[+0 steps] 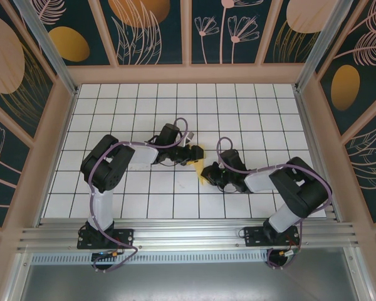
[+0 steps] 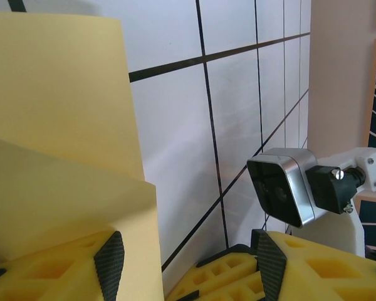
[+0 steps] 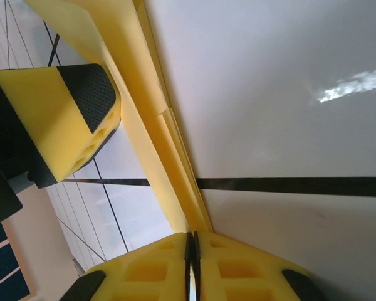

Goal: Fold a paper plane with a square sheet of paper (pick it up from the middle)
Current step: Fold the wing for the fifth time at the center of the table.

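Paper: the yellow paper sheet (image 2: 56,113), partly folded with one layer lapping another, sits mid-table between both grippers and seems at least partly raised off the table (image 1: 238,106).
Right jaws: the right gripper (image 3: 192,241) has its jaws pressed together on the sheet's creased edge.
Left jaws: the left gripper (image 2: 188,251) stands with its jaws apart. The sheet lies by one pad (image 2: 109,260), and the other is well clear, so it has no grip.
Risk: a single narrow pinch may let the sheet swivel or slip out. If the left jaws close off the crease, the flap would bend crooked. The right wrist camera (image 2: 282,188) is close to the left fingers, so they could knock together.
Surface: smooth white tiles with dark grid lines and some glare. Dropped paper would likely slide.
Room: dark floral wall panels (image 1: 150,25) in pale frames.
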You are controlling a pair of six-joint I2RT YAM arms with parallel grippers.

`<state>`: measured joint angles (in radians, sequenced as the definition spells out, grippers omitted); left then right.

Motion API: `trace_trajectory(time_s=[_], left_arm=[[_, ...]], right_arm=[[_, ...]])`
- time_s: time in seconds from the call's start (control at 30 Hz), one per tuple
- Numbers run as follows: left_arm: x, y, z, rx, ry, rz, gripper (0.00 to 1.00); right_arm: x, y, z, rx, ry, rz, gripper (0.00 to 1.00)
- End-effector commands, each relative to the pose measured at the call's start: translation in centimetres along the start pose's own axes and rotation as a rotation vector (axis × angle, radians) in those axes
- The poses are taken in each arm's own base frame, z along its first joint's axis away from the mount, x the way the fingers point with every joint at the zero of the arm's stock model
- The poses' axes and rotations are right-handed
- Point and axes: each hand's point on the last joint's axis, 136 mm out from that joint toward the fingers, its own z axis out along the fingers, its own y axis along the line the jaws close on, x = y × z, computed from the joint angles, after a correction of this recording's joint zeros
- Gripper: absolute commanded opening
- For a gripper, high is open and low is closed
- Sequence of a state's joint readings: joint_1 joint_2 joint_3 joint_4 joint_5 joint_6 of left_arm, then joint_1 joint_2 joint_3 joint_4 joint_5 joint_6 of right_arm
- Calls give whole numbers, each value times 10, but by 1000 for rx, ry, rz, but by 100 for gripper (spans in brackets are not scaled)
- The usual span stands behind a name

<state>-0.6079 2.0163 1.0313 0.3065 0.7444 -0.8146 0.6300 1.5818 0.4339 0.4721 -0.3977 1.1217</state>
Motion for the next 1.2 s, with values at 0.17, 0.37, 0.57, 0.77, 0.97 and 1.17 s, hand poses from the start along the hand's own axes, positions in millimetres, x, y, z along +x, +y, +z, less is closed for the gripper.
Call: trace_trajectory(time_s=[0.17,0.37,0.57,0.77,0.97,1.17], left_arm=[[12,51,15,-142,18,-32,62],[11,51,14,-144,17,-33,62],[14,55,15,-156,24,-38,62],[15,58,16,-167,34,-38,62],[16,58,17,-168,43,-37,62],[16,58,17,-169,43,-37,62]], right_arm=[[13,-40,4,204,49,14,6],[16,-58,4,354,46,-21,8],[2,-27,-6,296,-32,-79,15],[-5,18,-21,141,-87,-132,20],[2,54,-23,-55,-60,-159,11],[8,58,-6,-90,16,-156,6]])
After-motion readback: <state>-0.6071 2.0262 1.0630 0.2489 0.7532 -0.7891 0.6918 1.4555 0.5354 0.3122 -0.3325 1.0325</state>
